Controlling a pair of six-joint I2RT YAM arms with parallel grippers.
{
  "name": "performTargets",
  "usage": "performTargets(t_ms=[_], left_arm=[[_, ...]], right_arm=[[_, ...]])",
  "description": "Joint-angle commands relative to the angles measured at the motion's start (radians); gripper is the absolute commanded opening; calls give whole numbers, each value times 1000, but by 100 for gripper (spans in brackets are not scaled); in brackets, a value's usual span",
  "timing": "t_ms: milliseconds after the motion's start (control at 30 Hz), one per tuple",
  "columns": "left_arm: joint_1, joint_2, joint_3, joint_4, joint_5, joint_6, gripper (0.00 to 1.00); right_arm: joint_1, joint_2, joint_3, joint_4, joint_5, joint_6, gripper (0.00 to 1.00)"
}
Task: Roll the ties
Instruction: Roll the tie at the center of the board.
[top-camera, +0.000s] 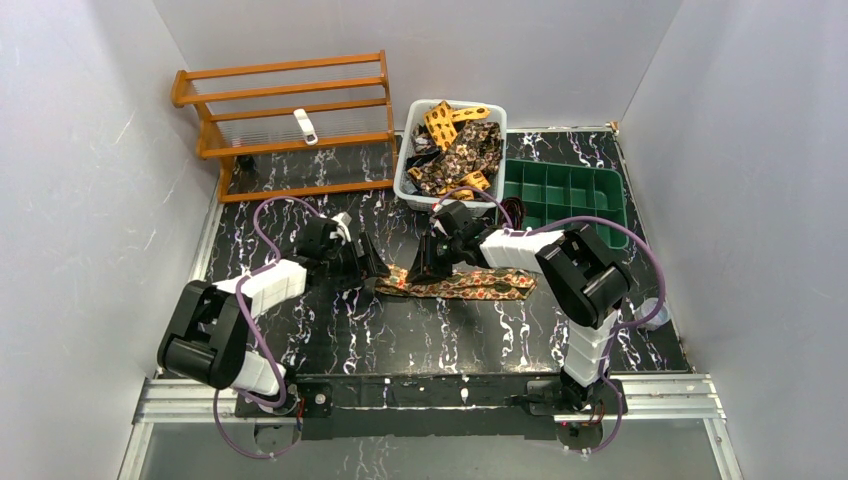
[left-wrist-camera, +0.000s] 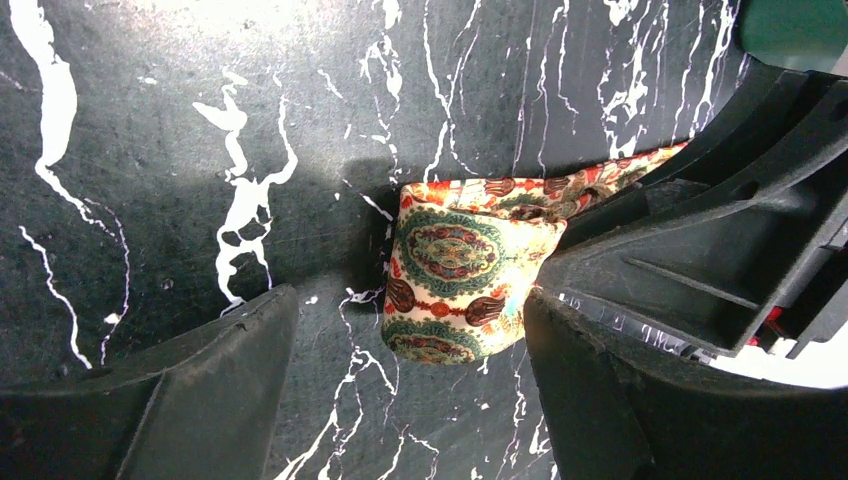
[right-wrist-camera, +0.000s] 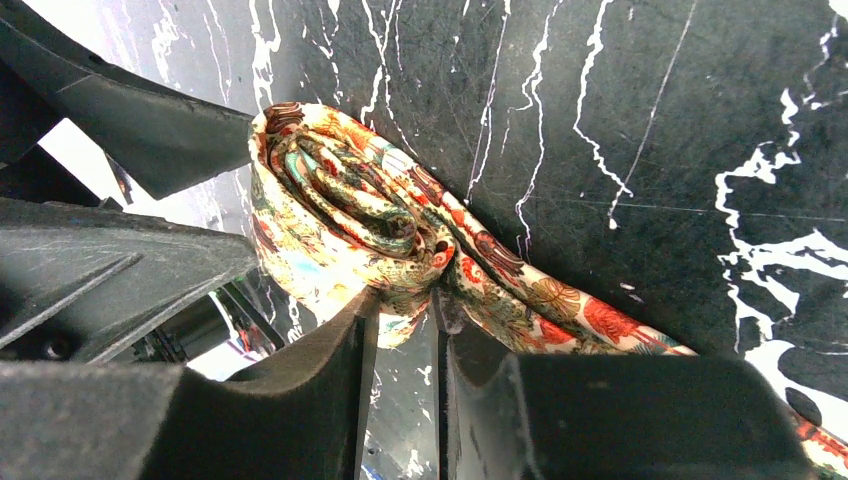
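Black marble-look tabletop (top-camera: 400, 335) with white veins and patchy glare, lit evenly. Plain white left wall (top-camera: 90, 150), back wall (top-camera: 420, 40) and right wall (top-camera: 740, 150) box it in. Orange-brown wooden rack (top-camera: 285, 105) stands well beyond the left gripper (top-camera: 375, 268), by the back wall, with a small white object (top-camera: 306, 127) on a middle shelf. White plastic basket (top-camera: 404, 170) sits just beyond the right gripper (top-camera: 428, 272). Green compartment tray (top-camera: 565, 190) lies beyond it and to its right, beside the basket. Aluminium rail (top-camera: 670, 395) runs behind both grippers.
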Motion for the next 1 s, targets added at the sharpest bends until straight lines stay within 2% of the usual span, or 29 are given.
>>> performTargets(t_ms=[0, 367, 600, 767, 967], left_arm=[[8, -23, -15, 38, 43, 11, 80], [8, 25, -57, 114, 128, 3, 74], [18, 54, -106, 229, 164, -23, 70], [21, 95, -70, 203, 195, 19, 67], [21, 136, -85, 244, 224, 10, 61]], right_arm=[[0, 12, 34, -41, 26, -36, 33], [-5, 36, 34, -68, 21, -50, 33], [-6, 47, 33, -78, 8, -54, 33], [-7, 51, 34, -78, 5, -54, 33], [-9, 52, 37, -84, 7, -53, 33]])
